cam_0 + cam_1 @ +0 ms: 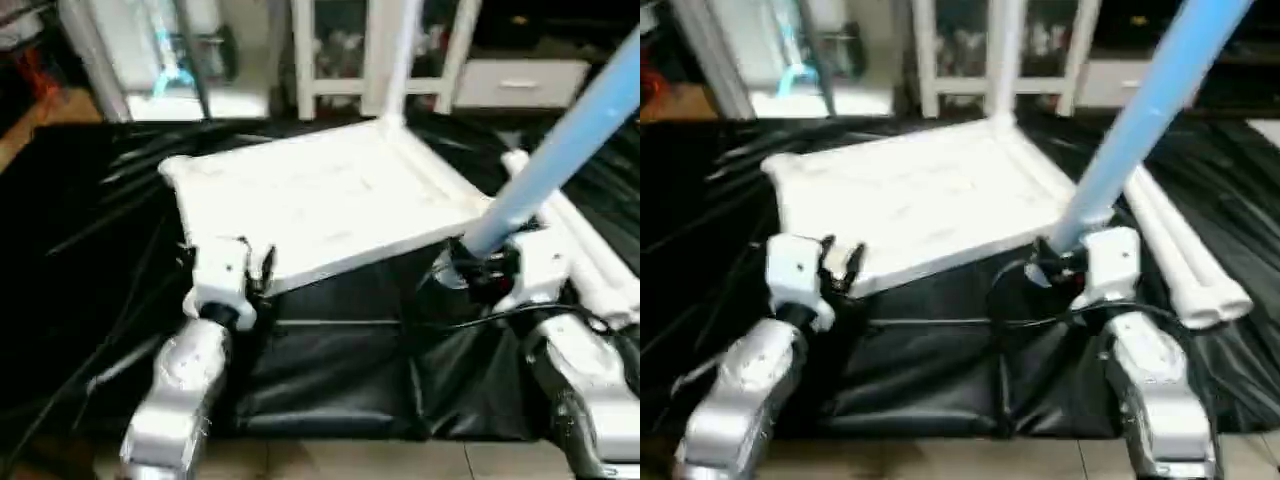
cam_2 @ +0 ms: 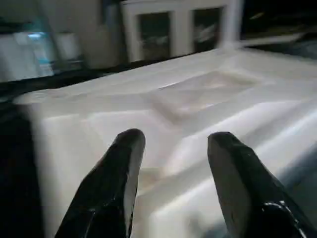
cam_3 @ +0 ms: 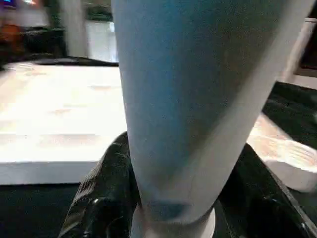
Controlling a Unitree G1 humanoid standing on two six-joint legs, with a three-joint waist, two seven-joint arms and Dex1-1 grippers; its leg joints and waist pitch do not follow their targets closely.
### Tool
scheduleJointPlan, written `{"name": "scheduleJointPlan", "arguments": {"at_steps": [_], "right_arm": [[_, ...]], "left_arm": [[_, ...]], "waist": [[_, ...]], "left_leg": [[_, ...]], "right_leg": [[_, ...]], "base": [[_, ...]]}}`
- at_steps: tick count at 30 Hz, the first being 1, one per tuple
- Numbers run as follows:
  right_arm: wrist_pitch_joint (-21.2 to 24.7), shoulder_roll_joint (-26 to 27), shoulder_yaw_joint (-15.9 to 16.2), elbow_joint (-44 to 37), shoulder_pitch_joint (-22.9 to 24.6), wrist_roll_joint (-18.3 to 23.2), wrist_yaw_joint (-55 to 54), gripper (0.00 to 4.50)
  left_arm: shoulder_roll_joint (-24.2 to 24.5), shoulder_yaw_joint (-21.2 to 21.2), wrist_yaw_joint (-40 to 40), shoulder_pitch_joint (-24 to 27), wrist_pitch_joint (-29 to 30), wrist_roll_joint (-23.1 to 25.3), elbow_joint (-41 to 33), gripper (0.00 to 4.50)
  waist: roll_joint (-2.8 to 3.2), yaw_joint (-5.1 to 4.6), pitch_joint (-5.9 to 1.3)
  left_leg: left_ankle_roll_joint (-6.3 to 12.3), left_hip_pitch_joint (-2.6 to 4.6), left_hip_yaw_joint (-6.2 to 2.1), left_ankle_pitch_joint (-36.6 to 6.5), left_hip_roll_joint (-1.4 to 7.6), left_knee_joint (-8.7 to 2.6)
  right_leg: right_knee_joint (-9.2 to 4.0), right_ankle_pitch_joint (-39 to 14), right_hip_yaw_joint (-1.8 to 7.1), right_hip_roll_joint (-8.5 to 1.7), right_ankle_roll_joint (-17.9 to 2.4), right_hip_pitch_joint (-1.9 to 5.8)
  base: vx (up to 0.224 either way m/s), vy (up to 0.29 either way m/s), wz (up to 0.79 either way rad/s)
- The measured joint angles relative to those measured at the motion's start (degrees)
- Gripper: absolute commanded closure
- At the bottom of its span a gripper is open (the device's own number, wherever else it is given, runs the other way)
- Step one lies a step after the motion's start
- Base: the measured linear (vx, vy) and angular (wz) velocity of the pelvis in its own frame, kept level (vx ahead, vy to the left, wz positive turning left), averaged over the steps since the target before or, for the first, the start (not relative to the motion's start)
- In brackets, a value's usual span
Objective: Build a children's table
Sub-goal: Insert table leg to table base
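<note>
**Leg clamped at the tabletop's corner, left jaws apart at its edge**

Silver forearms reach in from the near edge over glossy, crinkled black sheeting (image 1: 330,370) that covers the work surface. On that sheeting lies the tabletop (image 1: 320,195), a white, matte plastic rectangle with rounded corners and raised ribs across its upturned face. One leg (image 1: 400,60) already stands upright in the far corner socket. Two more legs (image 1: 1185,255), long white tapered tubes, lie side by side on the sheeting just beside the tabletop's right edge.

The right gripper (image 1: 1065,262) is clamped on a fourth leg (image 1: 1140,120), a smooth round tube that looks pale blue in the light and slants up and away to the right. Its wide end sits at the tabletop's near right corner; in the right wrist view the black fingers (image 3: 106,193) press against both sides of the tube.

The left gripper (image 1: 255,270) sits at the tabletop's near left corner. Its two glossy black fingers (image 2: 116,183) stand apart with nothing between them, pointing over the white rim, and whether they touch it cannot be told.
</note>
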Motion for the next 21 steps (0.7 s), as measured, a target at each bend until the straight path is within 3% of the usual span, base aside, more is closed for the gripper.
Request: {"name": "scheduleJointPlan", "arguments": {"at_steps": [3, 6, 10, 14, 17, 21], "right_arm": [[0.03, 0.29, 0.96, -0.08, -0.49, -0.01, 0.09, 2.66], [0.04, 0.35, 1.42, -0.09, -0.49, -0.06, 0.25, 2.66], [0.03, 0.42, 1.32, -0.03, -0.50, -0.07, 0.12, 2.66], [-0.01, 1.01, 1.13, 0.08, -0.74, -0.07, -0.40, 2.66], [-0.02, 1.22, 1.15, 0.17, -0.93, -0.09, -0.53, 2.66], [-0.02, 1.50, 1.43, 0.35, -1.02, -0.12, -0.61, 2.66]], "left_arm": [[3.59, 2.68, -0.33, -4.24, 0.04, 1.15, 4.86, 2.11], [7.10, 4.25, -0.71, -8.06, -0.12, 1.63, 9.36, 2.11], [9.18, 4.21, -4.06, -11.99, -0.69, 1.11, 14.15, 2.11], [10.54, 0.95, -9.35, -16.65, -1.38, 1.72, 21.24, 2.11], [11.32, -1.73, -12.89, -21.03, -2.92, 3.42, 27.34, 2.11], [11.92, -5.17, -15.17, -27.30, -5.99, 6.84, 36.19, 2.11]], "waist": [[0.23, 1.11, 0.19], [0.29, 1.21, 0.36], [0.29, 1.19, 0.40], [0.27, 1.19, 0.42], [0.29, 1.31, 0.37], [0.33, 1.36, 0.37]], "left_leg": [[-0.27, 0.27, 0.73, 0.01, 0.54, -0.01], [-0.26, 0.72, 1.78, 0.00, 0.70, -0.01], [-0.27, 0.78, 2.43, 0.00, 0.69, -0.02], [-0.27, 0.58, 2.79, 0.00, 0.68, -0.11], [0.52, -0.25, 2.95, 0.56, 0.72, -0.19], [0.85, -0.41, 3.15, 0.90, 0.75, -0.64]], "right_leg": [[-1.17, 0.68, -0.16, -0.03, -0.68, 0.74], [-1.49, 1.15, 0.29, -0.32, -0.73, 0.82], [-1.88, 1.60, 0.34, -0.81, -0.57, 0.75], [-2.30, 2.20, 0.31, -1.12, -0.13, 0.42], [-2.29, 3.04, 0.31, -1.20, 0.19, -0.25], [-2.44, 3.05, 0.38, -1.17, 0.27, -0.62]], "base": [[-0.085, 0.056, 0.04], [-0.092, 0.063, 0.00], [-0.036, 0.028, -0.02], [0.000, 0.000, 0.00], [0.000, 0.000, 0.00], [0.000, 0.000, 0.00]]}}
